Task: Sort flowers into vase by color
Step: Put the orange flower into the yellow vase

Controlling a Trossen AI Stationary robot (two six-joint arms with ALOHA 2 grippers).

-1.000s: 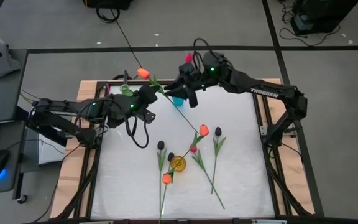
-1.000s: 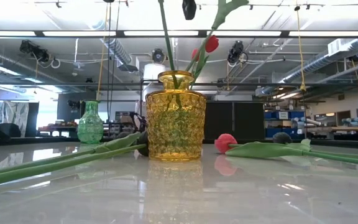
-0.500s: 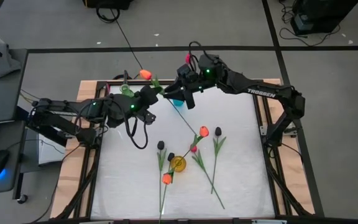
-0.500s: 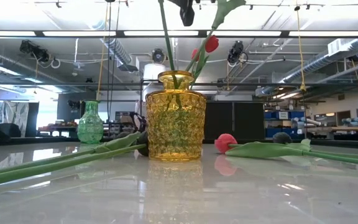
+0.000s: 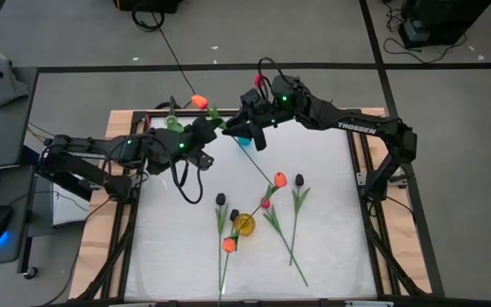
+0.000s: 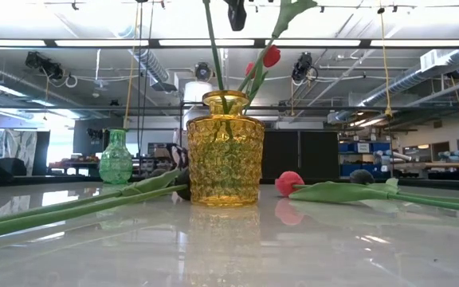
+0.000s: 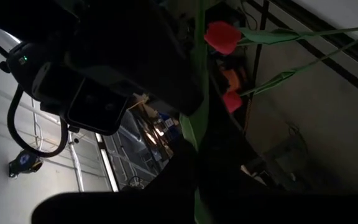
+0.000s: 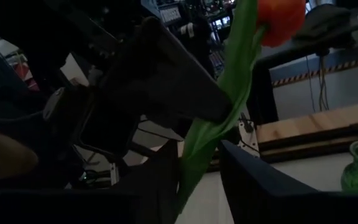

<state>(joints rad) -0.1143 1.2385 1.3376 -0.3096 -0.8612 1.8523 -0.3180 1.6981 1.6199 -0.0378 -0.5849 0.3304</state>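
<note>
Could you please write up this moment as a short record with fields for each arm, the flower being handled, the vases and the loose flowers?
left gripper: shut on the orange tulip's stem, raised over the table's far side
right gripper: jaws either side of the same stem, grip not certain
orange tulip: held aloft between both arms
yellow vase: mid-table, stems already in it
green vase: far left
blue vase: under the right gripper
loose flowers: several lying around the yellow vase

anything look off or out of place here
Yes. Both arms are on one orange tulip held over the table's back edge: the left gripper is shut on its stem and the right gripper's jaws straddle it too. The yellow vase holds only orange tulips.
</note>
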